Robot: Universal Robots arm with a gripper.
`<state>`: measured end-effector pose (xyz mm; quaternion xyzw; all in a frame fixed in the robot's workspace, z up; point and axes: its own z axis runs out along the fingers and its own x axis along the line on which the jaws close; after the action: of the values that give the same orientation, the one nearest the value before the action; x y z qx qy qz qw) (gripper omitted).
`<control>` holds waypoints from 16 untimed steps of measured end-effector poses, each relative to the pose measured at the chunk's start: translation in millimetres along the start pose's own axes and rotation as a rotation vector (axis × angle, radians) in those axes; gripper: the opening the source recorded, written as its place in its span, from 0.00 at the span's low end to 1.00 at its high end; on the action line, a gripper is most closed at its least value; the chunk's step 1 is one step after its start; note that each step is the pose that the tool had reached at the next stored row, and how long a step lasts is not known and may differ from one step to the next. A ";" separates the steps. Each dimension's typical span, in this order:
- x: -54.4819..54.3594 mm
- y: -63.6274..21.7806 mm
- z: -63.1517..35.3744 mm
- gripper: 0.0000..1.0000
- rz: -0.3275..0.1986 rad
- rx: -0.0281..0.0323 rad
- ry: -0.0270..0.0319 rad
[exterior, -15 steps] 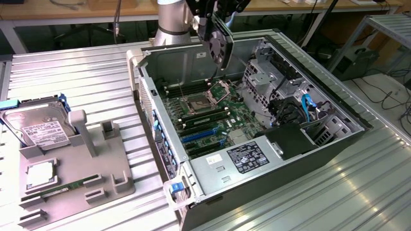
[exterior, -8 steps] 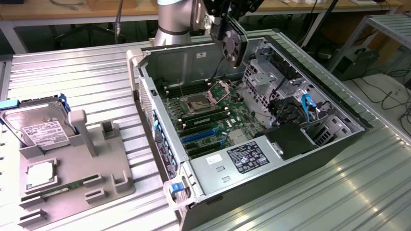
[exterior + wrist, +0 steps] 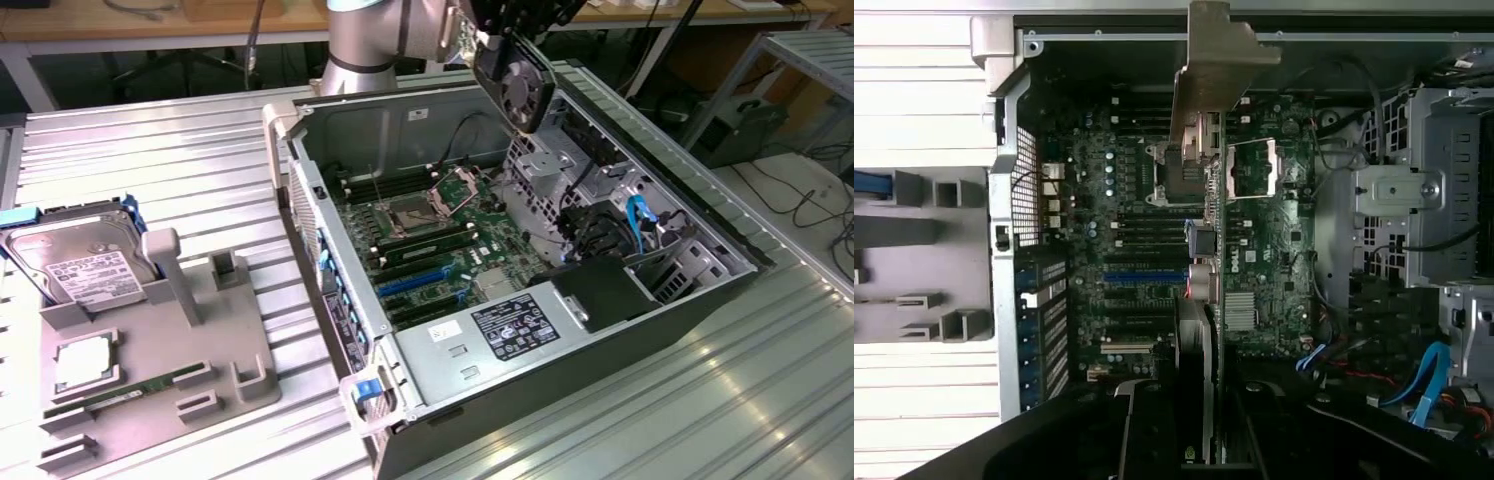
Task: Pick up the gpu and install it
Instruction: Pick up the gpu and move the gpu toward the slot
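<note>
A ribbed metal surface (image 3: 160,150) carries a grey, open tower computer case (image 3: 387,125) lying on its side. On the exterior view's left stands a grey moulded parts tray (image 3: 147,370), with a silver hard drive with a white label (image 3: 74,265) propped in it.

A green motherboard (image 3: 427,240) covers the floor of the case, and its long blue expansion slots (image 3: 414,283) sit toward the perforated rear wall.

The gpu (image 3: 518,80), a thin black card with a round fan, is not in any slot. It hangs in the air over the far rim of the case, well above the motherboard. The black gripper (image 3: 507,30) has its jaws clenched on the upper long edge of the card.

From the wrist view the gpu (image 3: 1219,260) is seen edge-on. It runs up the middle of the view, and its silver metal bracket (image 3: 1209,60) is at the top end. The card's long axis therefore lies roughly level, across the case. In that view its edge crosses the line of the blue slots (image 3: 1144,275) rather than lying along them, and I judge it to be offset to one side of them.
</note>
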<state>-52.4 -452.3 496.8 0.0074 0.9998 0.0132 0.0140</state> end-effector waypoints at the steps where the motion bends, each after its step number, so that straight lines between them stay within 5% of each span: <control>1: -3.0 0.0 0.2 0.27 0.000 0.0000 0.0000; 11: -44.9 0.6 2.4 0.27 0.000 0.0002 0.0000; 16: -52.6 0.7 2.9 0.27 0.000 0.0001 0.0000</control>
<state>0.2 -452.4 495.4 0.0073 0.9998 0.0132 0.0140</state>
